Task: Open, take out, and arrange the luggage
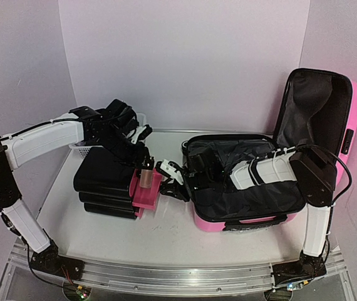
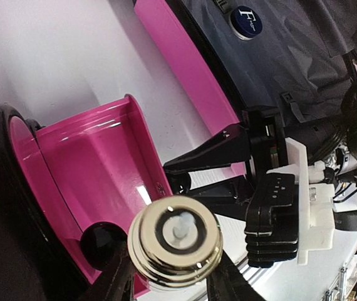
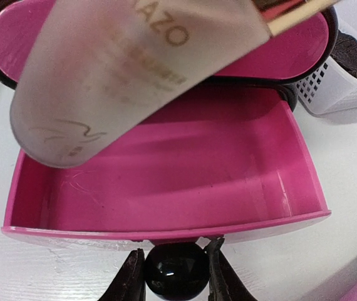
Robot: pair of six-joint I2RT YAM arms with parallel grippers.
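The luggage (image 1: 228, 224), a pink hard-shell case, lies open at the right with its lid (image 1: 356, 106) upright and black lining showing; its pink rim (image 2: 185, 69) also shows in the left wrist view. My left gripper (image 1: 146, 164) (image 2: 172, 276) is shut on a frosted bottle (image 1: 146, 179) (image 3: 122, 69) with a gold cap (image 2: 175, 241), holding it tilted above a pulled-out pink drawer (image 1: 146, 195) (image 2: 91, 169) (image 3: 166, 169). My right gripper (image 1: 165, 182) (image 3: 175, 276) reaches left out of the case and is shut on the drawer's black knob (image 3: 175, 271).
The pink drawer belongs to a black drawer box (image 1: 106, 182) standing left of the case. A white mesh basket (image 1: 81, 149) (image 3: 341, 88) sits behind that box, mostly hidden by my left arm. White walls close in the back and both sides.
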